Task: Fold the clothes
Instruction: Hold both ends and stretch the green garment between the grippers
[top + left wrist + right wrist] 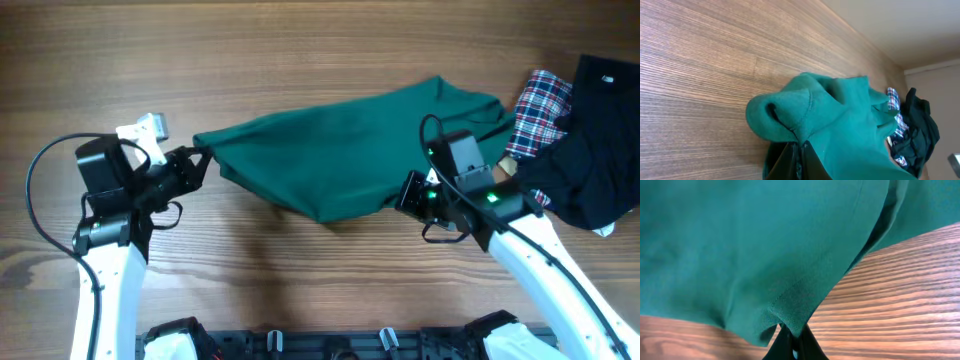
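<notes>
At mid-frame, the left tool point(200, 160) and right tool point(402, 194) each pinch an edge of the green garment point(330, 150), apparently spreading it; next, lay it flat.

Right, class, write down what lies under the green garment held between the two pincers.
Only the wooden table shows beneath the green garment, which the left pincer and right pincer grip by its edges. The tabletop under its middle is covered, so anything there is hidden.

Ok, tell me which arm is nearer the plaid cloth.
Right. The right arm clamps the teal garment close beside the plaid cloth; the left arm holds the garment's far end, the whole garment between.
</notes>
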Action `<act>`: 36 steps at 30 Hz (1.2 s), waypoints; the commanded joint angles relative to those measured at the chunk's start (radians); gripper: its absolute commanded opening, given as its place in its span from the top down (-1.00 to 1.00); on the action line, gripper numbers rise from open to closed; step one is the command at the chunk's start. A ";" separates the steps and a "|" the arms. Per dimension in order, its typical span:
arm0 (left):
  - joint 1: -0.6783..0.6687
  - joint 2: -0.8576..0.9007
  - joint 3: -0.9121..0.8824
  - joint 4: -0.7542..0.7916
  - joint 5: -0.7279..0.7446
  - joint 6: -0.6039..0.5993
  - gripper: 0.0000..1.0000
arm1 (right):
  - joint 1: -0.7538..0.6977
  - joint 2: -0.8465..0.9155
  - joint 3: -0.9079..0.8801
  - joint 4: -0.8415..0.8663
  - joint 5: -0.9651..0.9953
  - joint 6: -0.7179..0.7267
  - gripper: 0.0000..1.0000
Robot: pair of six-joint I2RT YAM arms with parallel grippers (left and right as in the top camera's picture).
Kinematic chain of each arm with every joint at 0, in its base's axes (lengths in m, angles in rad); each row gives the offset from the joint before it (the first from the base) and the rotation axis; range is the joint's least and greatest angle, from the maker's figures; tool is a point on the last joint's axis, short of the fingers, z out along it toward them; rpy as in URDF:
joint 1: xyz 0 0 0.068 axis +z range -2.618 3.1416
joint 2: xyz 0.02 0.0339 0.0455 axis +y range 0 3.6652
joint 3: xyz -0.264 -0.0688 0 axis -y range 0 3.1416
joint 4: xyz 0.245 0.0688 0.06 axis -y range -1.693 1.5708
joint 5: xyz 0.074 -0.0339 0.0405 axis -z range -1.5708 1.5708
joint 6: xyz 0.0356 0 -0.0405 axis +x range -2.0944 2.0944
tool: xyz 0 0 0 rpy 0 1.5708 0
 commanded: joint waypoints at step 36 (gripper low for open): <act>-0.003 -0.014 0.025 -0.476 -0.060 0.131 -0.99 | -0.001 -0.179 0.371 -0.192 0.249 -0.124 0.92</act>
